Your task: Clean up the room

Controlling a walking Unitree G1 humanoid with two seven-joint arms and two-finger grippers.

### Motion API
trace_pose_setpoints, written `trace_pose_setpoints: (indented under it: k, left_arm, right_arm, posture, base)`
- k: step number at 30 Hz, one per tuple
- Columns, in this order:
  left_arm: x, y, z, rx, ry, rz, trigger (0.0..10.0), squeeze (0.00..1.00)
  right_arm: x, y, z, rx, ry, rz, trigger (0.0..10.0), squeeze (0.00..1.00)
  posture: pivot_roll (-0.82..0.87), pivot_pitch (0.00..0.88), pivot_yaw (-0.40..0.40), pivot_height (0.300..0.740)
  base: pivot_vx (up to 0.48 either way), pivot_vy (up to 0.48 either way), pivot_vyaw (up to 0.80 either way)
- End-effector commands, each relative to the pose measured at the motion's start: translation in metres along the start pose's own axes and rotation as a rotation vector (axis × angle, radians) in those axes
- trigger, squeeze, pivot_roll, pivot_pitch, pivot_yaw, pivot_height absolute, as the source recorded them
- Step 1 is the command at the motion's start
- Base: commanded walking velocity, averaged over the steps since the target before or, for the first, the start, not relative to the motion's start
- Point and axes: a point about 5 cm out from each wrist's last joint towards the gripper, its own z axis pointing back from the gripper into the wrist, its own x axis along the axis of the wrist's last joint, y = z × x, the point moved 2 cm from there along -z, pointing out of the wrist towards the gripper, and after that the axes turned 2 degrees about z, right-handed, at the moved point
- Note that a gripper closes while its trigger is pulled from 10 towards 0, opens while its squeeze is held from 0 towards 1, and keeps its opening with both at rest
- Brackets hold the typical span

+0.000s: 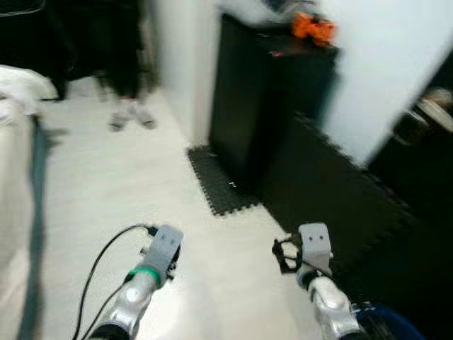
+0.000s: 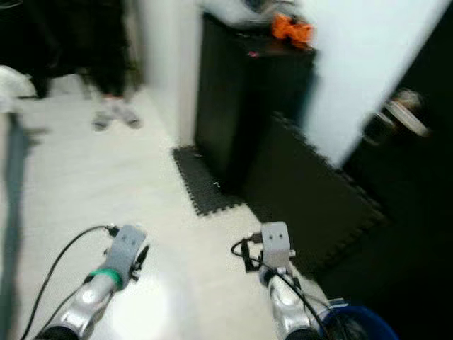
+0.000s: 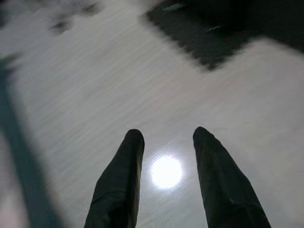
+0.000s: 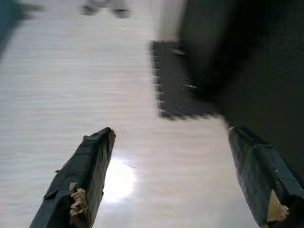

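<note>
Both arms are held out low over a pale floor (image 1: 141, 184), and the picture is blurred. My left gripper (image 3: 166, 135) is open with nothing between its fingers; its wrist (image 1: 161, 249) shows at the lower left. My right gripper (image 4: 168, 133) is open wide and empty too; its wrist (image 1: 314, 246) shows at the lower right. An orange object (image 1: 312, 27) lies on top of a tall black cabinet (image 1: 262, 92) ahead against the white wall.
Black foam mats (image 1: 219, 185) lie at the cabinet's foot, and a larger one (image 1: 333, 191) leans to its right. A person's legs and feet (image 1: 127, 106) stand at the far left. A pale bed edge (image 1: 14, 177) runs along the left. A blue object (image 2: 354, 322) sits by my right arm.
</note>
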Motion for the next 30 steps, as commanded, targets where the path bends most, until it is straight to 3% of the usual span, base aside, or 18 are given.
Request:
trace_pose_setpoints:
  k: [1,18,30]
  left_arm:
    - [0.001,-0.016,0.0,-0.04,-0.006,0.001,10.0,0.0]
    - [-0.001,-0.015,0.001,-0.037,-0.003,-0.011,10.0,0.0]
    - [0.006,-0.023,-0.002,-0.067,-0.021,-0.017,10.0,0.0]
  right_arm:
    - [-0.01,-0.016,0.007,-0.048,0.035,-0.001,10.0,0.0]
    - [-0.011,-0.014,0.008,-0.032,0.034,-0.003,10.0,0.0]
    - [-0.019,-0.025,0.014,-0.083,0.063,-0.073,10.0,0.0]
  posture:
    - [0.06,0.062,-0.026,0.74]
    - [0.06,0.064,-0.023,0.74]
    - [0.04,0.058,-0.018,0.74]
  base:
    - [0.472,0.0,0.77]
    - [0.469,0.0,0.73]
    - [0.466,0.0,0.0]
